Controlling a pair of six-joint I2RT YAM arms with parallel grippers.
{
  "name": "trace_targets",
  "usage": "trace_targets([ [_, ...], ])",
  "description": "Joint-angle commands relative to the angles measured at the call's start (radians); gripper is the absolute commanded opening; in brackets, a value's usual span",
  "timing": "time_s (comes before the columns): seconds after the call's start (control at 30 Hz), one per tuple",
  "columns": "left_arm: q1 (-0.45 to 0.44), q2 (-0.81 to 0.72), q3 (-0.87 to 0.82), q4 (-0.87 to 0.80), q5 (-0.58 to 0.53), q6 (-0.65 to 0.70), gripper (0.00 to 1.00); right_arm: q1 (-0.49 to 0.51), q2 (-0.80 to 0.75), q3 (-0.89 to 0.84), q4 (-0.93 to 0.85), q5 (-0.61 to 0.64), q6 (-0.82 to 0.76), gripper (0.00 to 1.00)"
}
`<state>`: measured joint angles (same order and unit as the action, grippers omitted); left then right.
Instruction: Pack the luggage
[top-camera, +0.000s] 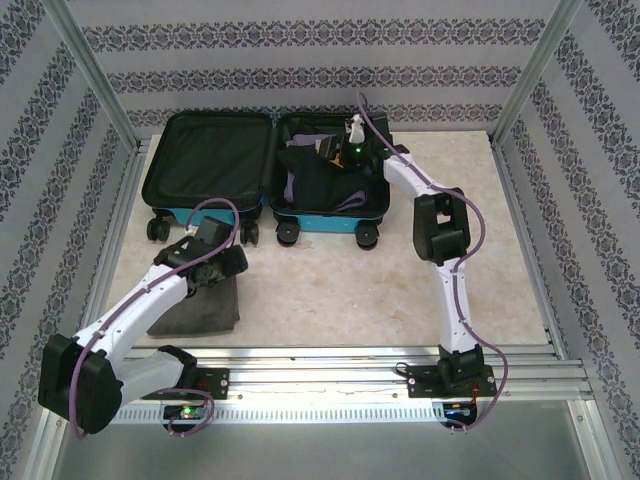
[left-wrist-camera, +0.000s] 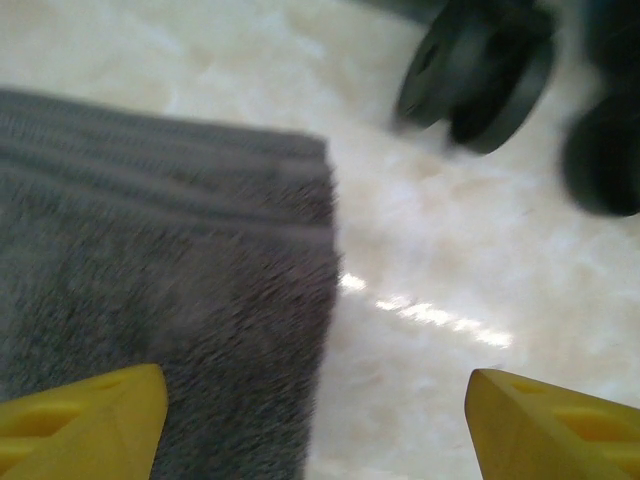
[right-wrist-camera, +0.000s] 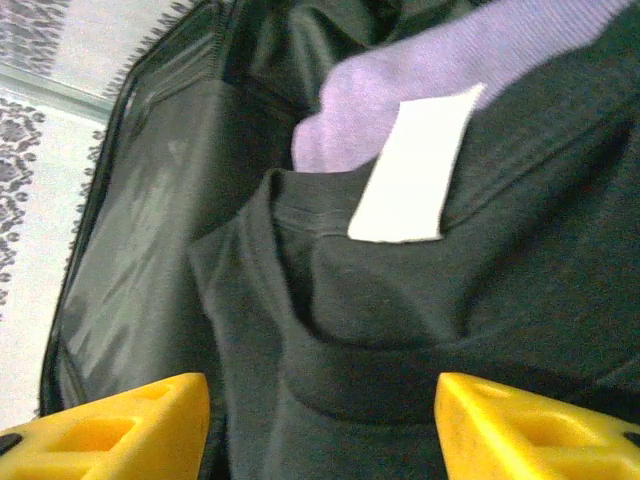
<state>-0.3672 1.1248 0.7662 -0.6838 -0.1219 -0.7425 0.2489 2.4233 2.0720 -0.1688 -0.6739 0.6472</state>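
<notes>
While the luggage (top-camera: 205, 160) lies open at the table's (top-camera: 350, 290) far edge, a black garment (right-wrist-camera: 400, 320) and a purple garment (right-wrist-camera: 480, 60) occupy its right half; the grey cloth (left-wrist-camera: 150, 250) near the left edge is not yet packed. Left gripper (left-wrist-camera: 315, 385) above it: jaws wide, empty. Right gripper (right-wrist-camera: 322, 390) inside the case: jaws apart, holding nothing. Lower layers are hidden.

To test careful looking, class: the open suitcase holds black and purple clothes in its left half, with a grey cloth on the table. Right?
No: the top external view shows the black and purple clothes in the right half of the open suitcase. The grey cloth is on the table.
</notes>
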Motion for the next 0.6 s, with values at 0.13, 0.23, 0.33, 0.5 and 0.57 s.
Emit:
trace_targets([
  [0.13,-0.04,0.083,-0.067,-0.039,-0.056,-0.057,0.77,-0.01,-0.222,-0.087,0.004,-0.04,-0.093,0.65],
  [0.23,-0.058,0.138,-0.075,-0.021,-0.049,-0.057,0.77,-0.007,-0.312,-0.184,0.016,-0.028,-0.126,0.67],
  [0.33,-0.069,0.189,-0.094,0.023,-0.02,-0.061,0.77,-0.007,-0.402,-0.286,0.023,-0.007,-0.157,0.68],
  [0.5,-0.115,0.261,-0.105,0.139,0.098,-0.07,0.74,-0.014,-0.536,-0.461,0.042,0.025,-0.187,0.69],
  [0.57,-0.16,0.289,-0.088,0.177,0.134,-0.08,0.74,-0.02,-0.577,-0.529,0.06,0.034,-0.184,0.68],
])
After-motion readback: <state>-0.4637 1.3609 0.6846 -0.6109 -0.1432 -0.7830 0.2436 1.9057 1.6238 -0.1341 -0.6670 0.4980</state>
